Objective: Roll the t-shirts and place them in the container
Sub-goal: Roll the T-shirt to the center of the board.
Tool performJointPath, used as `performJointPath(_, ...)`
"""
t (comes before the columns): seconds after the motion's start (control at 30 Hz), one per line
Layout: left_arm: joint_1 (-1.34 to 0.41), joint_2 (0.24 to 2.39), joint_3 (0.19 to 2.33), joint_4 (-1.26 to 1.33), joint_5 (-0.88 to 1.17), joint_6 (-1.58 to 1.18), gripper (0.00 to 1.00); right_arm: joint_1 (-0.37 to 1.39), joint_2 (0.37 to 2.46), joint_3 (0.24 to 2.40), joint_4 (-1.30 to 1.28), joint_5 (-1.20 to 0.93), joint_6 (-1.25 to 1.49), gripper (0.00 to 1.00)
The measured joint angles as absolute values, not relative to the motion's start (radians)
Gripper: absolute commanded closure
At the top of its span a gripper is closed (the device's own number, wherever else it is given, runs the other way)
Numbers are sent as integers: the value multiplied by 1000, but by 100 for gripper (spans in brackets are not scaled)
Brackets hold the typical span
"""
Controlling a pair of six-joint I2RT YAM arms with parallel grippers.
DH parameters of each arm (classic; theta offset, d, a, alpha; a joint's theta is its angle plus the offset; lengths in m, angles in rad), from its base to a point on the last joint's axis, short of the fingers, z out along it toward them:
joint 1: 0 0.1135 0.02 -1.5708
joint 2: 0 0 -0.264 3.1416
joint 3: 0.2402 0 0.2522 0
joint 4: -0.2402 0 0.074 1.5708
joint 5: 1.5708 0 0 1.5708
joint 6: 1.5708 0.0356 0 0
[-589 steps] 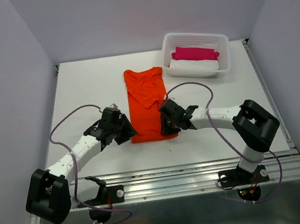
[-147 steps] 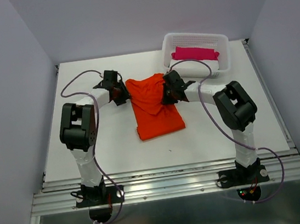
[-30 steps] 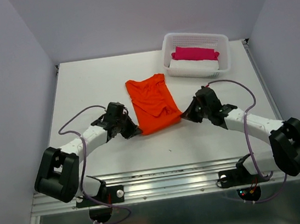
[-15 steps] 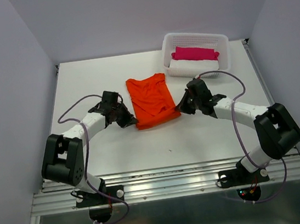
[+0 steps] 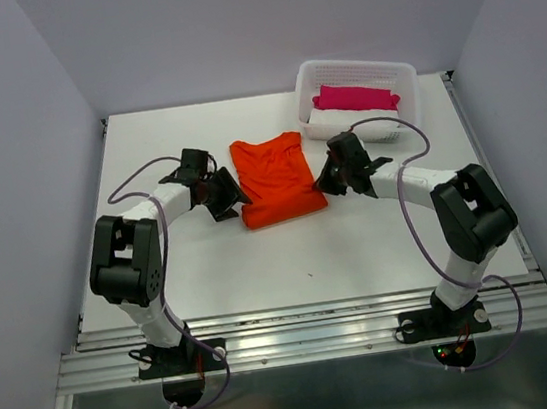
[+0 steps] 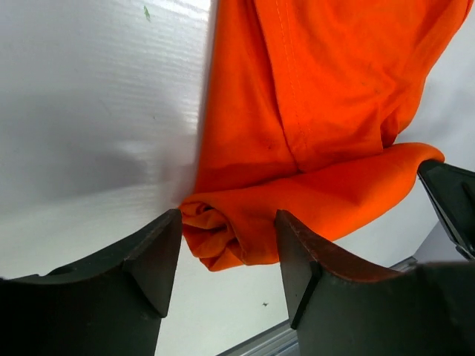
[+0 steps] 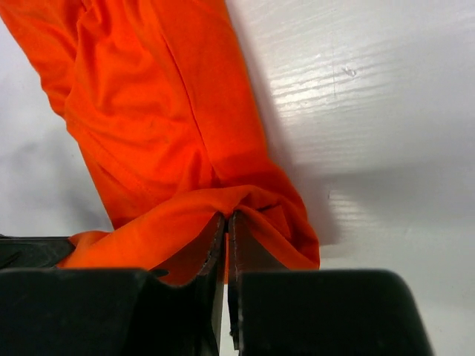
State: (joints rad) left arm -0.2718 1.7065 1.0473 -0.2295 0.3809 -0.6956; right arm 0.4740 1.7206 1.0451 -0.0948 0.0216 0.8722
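Surface: white table (image 5: 161,270), pale grey walls on three sides.
T-shirt: orange-red t-shirt (image 5: 274,169) lies spread on the table, just left of the basket (image 5: 409,106) and a little nearer the arms.
Roll: the hem edge farthest from the basket is curled into a thick fold (image 6: 297,215); the rest is flat, with creases.
Right gripper: right gripper (image 7: 226,236) is at the fold's end on the basket side. Fingers almost together, pinching a flap of the cloth.
Left gripper: left gripper (image 6: 226,248) is at the fold's end away from the basket. Fingers wide apart; the rolled end sits between them, not clamped.
Basket: white, perforated, apart from the shirt. Holds a pink roll (image 5: 355,98) on top of white cloth (image 5: 354,125).
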Motion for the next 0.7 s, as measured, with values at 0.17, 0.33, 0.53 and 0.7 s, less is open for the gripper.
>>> performJointPath(0.17,-262,1733,1101,-258,360,-670,35,463,1784,1080,-93,25,867,76)
performJointPath(0.33,-261,1678,1113,-275,281,-661,34,452,1797,1088,-106,28,867,43)
performJointPath(0.53,-315,1483,1077,-278,182,-654,38,451,1741,1069,-105,43,853,43)
performJointPath(0.7,-407,1402,1026,-217,222,-652,43,458,1622,1050,-108,41,822,46)
